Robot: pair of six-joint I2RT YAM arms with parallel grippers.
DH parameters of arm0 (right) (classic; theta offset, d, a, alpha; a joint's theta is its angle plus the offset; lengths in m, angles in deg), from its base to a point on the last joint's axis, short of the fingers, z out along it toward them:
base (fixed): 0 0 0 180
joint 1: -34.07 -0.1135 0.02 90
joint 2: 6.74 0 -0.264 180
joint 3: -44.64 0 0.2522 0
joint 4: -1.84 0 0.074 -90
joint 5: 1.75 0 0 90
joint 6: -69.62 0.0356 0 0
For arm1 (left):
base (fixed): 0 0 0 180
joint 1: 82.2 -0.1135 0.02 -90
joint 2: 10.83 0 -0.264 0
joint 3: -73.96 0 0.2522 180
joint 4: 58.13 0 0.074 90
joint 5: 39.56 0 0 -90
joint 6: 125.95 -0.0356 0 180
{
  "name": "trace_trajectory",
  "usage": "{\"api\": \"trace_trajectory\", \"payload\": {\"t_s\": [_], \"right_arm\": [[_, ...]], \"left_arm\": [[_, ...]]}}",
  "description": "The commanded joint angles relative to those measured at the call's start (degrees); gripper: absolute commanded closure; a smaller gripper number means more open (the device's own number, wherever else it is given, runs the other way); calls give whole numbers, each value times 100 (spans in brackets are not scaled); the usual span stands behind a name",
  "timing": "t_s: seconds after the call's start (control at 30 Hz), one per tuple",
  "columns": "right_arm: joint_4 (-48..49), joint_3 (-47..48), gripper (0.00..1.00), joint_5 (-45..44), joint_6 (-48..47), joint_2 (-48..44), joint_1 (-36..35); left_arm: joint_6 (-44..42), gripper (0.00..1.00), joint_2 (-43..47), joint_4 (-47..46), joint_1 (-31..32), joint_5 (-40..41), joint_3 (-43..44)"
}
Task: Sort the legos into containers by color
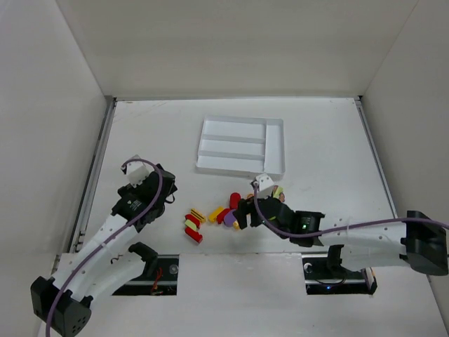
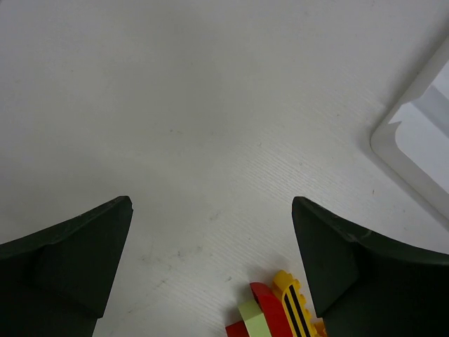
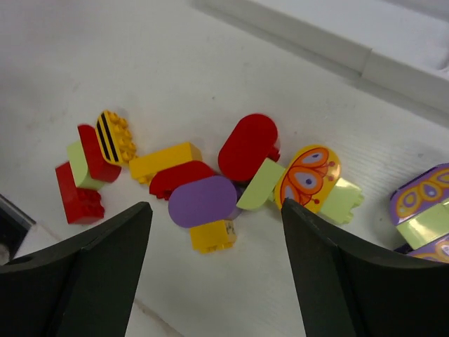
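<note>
1. the tray (image 1: 275,151) lies flat on the white table (image 1: 147,133), toward the far side and right of centre. three long slots run side by side, and one narrow slot crosses its right end.
2. the legos (image 1: 223,214) lie on the table on the near side of the tray, apart from it, in a loose scatter between the two arms.
3. at the left of the scatter sits a small group: a red block (image 3: 76,193), a lime piece (image 3: 78,163) and a striped yellow brick (image 3: 116,137), all touching.
4. the main cluster holds an orange-yellow bar (image 3: 165,160), a red rounded brick (image 3: 247,146), a purple rounded brick (image 3: 202,200) and a butterfly-printed brick (image 3: 307,175). purple printed pieces (image 3: 424,193) lie further right.
5. the right gripper (image 3: 215,207) is positioned over the main cluster. its jaws are spread wide and grip nothing. the purple rounded brick lies on the table, beyond and well below the fingers, clear of both.
6. the left gripper (image 2: 212,203) stands left of the scatter, over bare table. its jaws are also spread wide and grip nothing. the small group shows at the lower edge of the left wrist view, just beside the right-hand finger, and a tray corner shows at the right edge.
</note>
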Motion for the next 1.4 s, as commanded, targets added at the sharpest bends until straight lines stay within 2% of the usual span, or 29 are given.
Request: {"api": "trace_trajectory", "payload": {"t_s": [0.0,0.07,0.13,0.23,0.33,0.37,0.43,0.47,0.6,0.67,0.73,1.03,1.13,1.23,1.37], "right_arm": [[428,291,18,41,-16,321,-303],[507,370,19,58,1,506,-452],[621,423,26,85,-33,691,-602],[780,475,57,225,-43,1007,-664],[903,563,79,400,19,1384,-681],[903,607,81,462,19,1499,-725],[947,704,79,550,19,1727,-821],[982,748,76,594,19,1842,-883],[1420,722,44,708,37,2185,-1076],[1605,704,34,892,72,2317,-1103],[1755,739,29,1086,124,2440,-1112],[2081,1371,22,1430,-349,3468,-1138],[2011,1547,22,1386,-438,3670,-1138],[2107,1618,26,1385,-464,3864,-1138],[2125,1758,29,1377,-482,4145,-1138]], "left_arm": [[-150,0,-82,-417,11,-73,-97],[-229,0,-64,-522,-42,-83,-123],[-238,0,32,-584,-103,-48,-185],[-238,0,190,-637,-296,-100,-229],[-238,0,331,-558,-428,-144,-229],[-221,0,410,-514,-481,-188,-246],[-169,0,533,-427,-569,-276,-308],[-151,0,577,-374,-621,-328,-343],[51,0,832,-145,-587,-320,-457],[183,0,998,-75,-569,-294,-553],[236,0,1130,-136,-543,-294,-720],[333,1,1157,-829,-517,-680,-1169],[315,13,1140,-997,-578,-891,-1248],[359,21,1096,-1006,-631,-988,-1310],[403,43,1052,-1041,-631,-1216,-1415]]}}
